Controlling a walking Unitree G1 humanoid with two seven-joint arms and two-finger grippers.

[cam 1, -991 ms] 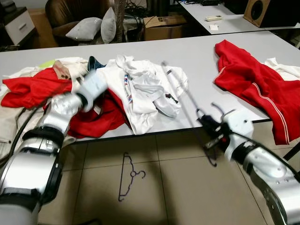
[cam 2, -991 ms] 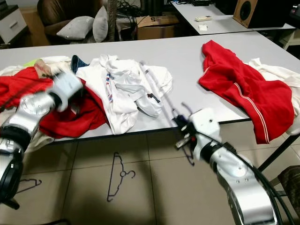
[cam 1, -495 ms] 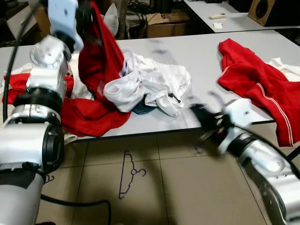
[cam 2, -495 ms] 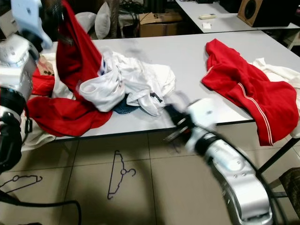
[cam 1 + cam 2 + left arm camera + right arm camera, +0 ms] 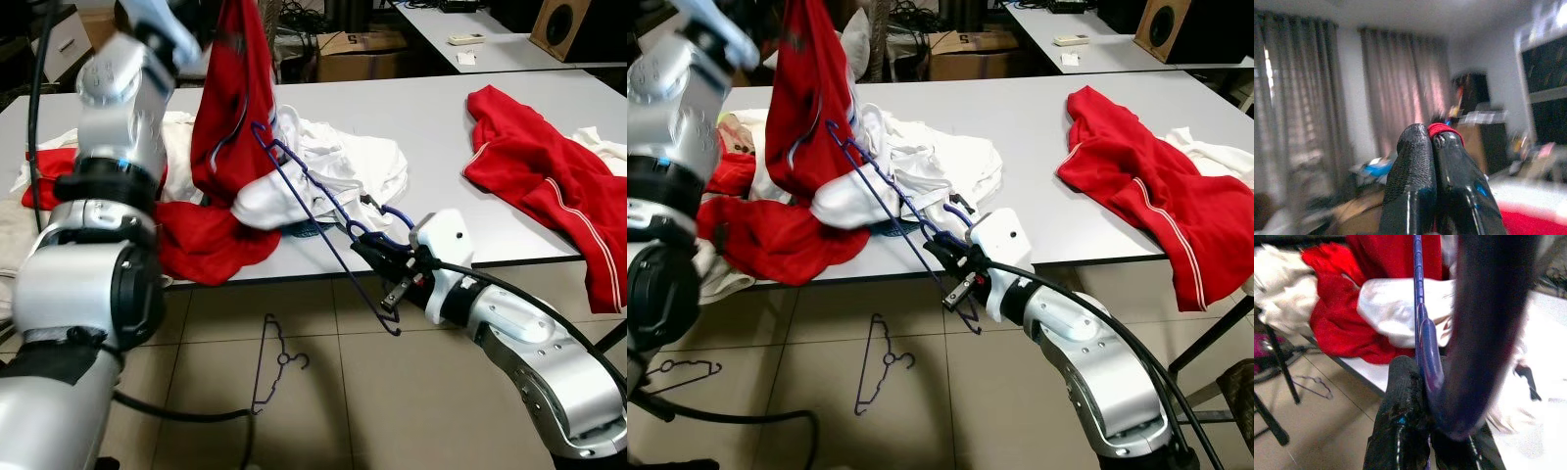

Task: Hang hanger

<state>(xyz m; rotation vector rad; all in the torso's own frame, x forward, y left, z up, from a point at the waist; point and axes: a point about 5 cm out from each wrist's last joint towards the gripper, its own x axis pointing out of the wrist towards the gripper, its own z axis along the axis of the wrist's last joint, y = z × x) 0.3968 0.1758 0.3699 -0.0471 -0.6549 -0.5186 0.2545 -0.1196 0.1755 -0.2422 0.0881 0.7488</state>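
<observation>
In the eye views, the left gripper (image 5: 201, 12) lifts a red garment (image 5: 232, 88) high above the grey table (image 5: 431, 117), while the right gripper (image 5: 377, 262) at the table's front edge pinches a thin purple wire hanger (image 5: 313, 191) reaching up to the cloth. A second hanger (image 5: 277, 364) lies on the tiled floor. The left wrist view shows black fingers (image 5: 1415, 166) pressed together on red fabric. The right wrist view shows fingers (image 5: 1403, 401) clamping the hanger's neck.

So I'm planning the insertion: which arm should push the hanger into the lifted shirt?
Right: its pincer grips the blue wire hanger, already reaching the red shirt that the left pincer holds up.
</observation>
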